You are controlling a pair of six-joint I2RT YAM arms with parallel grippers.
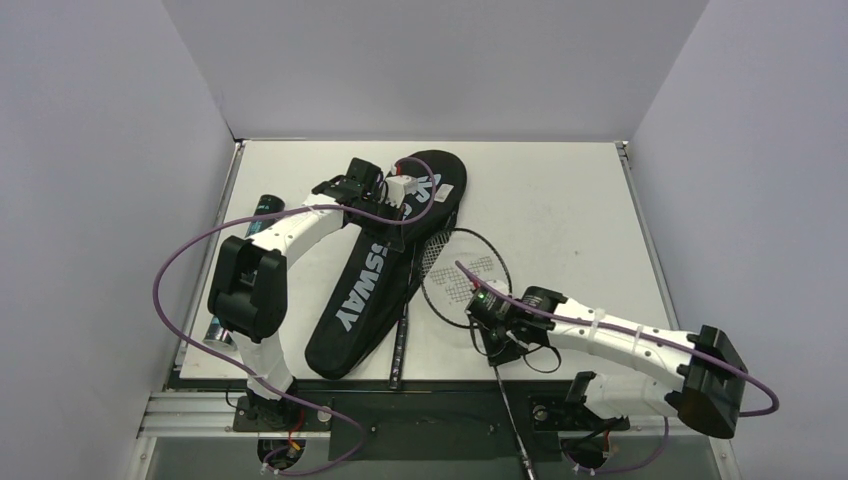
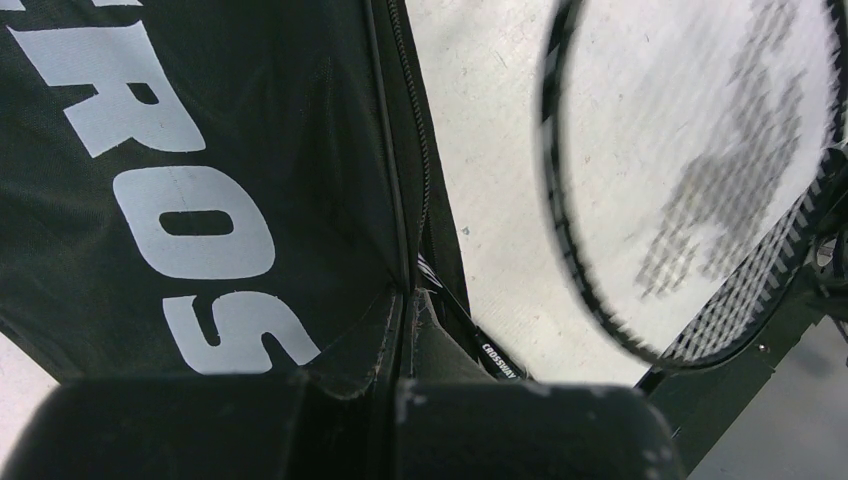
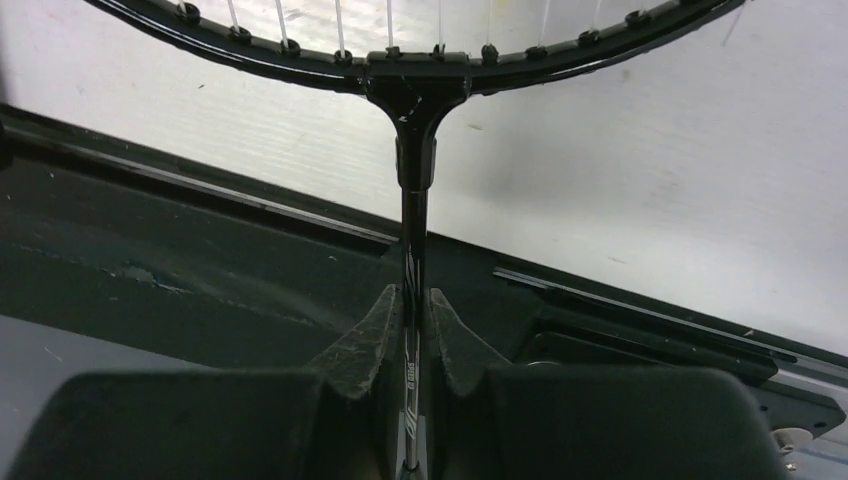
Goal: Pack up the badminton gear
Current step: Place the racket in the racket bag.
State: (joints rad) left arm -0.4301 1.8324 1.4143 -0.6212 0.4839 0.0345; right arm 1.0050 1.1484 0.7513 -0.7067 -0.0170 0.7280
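The black CROSSWAY bag (image 1: 350,300) lies slantwise at left-centre of the white table (image 1: 560,200). The left gripper (image 2: 405,310) is pinched tight on its zipper edge about midway along. The right gripper (image 3: 418,310) is clamped on a racket (image 3: 416,90) just below the throat, its handle overhanging the near edge. A second racket (image 1: 402,340) lies partly in the bag. The tube (image 1: 266,207) hugs the left edge. Grey walls (image 1: 740,150) close three sides, and the table's widest open stretch is far right.

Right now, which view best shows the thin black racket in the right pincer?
Right wrist: the thin black racket's shaft sits sharp between the right pincer's fingers. Top external shows its head and shaft, small; left wrist, only a blurred head.
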